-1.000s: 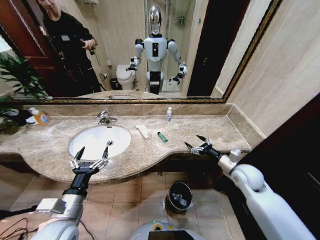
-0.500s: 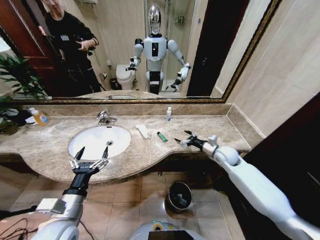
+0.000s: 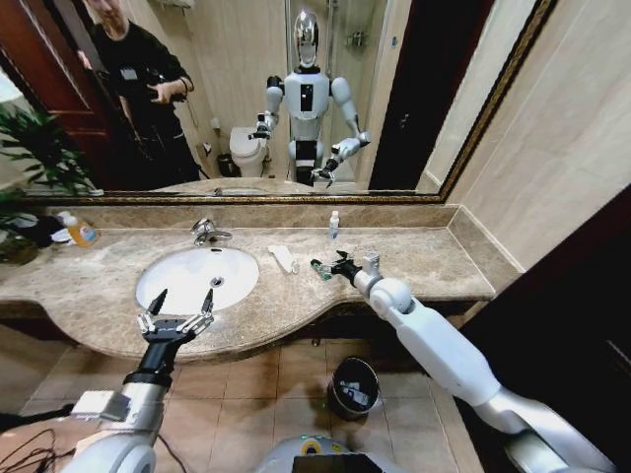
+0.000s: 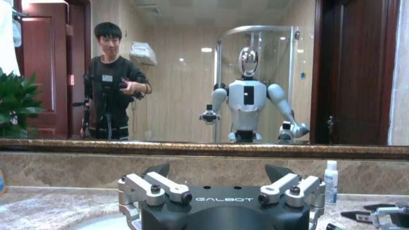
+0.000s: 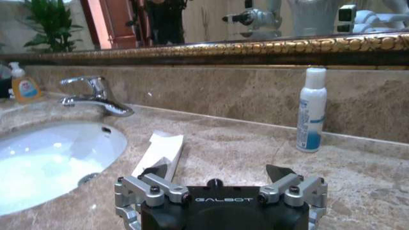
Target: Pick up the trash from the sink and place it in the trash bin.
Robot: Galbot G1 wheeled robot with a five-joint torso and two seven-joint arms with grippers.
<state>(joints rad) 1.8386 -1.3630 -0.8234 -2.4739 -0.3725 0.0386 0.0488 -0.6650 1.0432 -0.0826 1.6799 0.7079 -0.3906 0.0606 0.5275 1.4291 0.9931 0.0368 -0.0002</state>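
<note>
The right gripper (image 3: 329, 266) is seen reached out over the marble desk (image 3: 424, 251), jaws spread open, right at the green stick (image 3: 318, 268), which lies on the desk just right of the white tube (image 3: 283, 258) beside the sink (image 3: 196, 277). A small white-capped bottle (image 3: 333, 225) is noted standing upright at the back wall under the mirror, and the trash bin (image 3: 354, 386) sits on the floor below the desk's front edge. The left gripper (image 3: 177, 313) is held open and empty over the front rim of the sink.
</note>
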